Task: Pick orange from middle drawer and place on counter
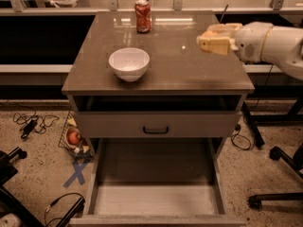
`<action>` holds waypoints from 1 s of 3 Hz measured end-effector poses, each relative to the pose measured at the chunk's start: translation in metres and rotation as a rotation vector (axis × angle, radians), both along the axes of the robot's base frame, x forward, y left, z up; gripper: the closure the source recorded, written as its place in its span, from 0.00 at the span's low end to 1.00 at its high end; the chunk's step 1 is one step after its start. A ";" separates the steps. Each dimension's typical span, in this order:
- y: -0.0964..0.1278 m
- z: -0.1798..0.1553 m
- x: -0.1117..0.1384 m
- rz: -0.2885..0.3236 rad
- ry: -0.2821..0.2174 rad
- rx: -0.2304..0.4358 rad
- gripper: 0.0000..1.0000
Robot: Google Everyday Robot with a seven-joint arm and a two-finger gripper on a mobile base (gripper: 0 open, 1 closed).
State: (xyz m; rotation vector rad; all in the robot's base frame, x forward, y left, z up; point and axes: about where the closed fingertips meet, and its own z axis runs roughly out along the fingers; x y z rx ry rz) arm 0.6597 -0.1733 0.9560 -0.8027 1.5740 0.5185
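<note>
My gripper [215, 38] hovers over the right part of the glossy grey-brown counter [175, 67], a little above its surface. Its tan fingers [222, 29] are closed around the orange, which is almost wholly hidden between them. The arm's white body reaches in from the right edge. Below, the middle drawer [96, 183] is pulled far out toward me. Its pale floor is bare.
A white bowl [129, 63] stands on the counter's left half and a red can [142, 16] at its back. A shut drawer front with a black handle [155, 129] sits under an open slot. A wire basket with a red fruit [73, 137] and cables lie on the floor at left; chair bases [279, 193] stand at right.
</note>
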 end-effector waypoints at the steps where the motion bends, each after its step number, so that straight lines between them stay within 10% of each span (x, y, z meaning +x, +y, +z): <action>1: -0.014 0.019 0.054 -0.070 -0.019 -0.018 1.00; 3: -0.032 0.021 0.095 -0.147 -0.027 -0.040 1.00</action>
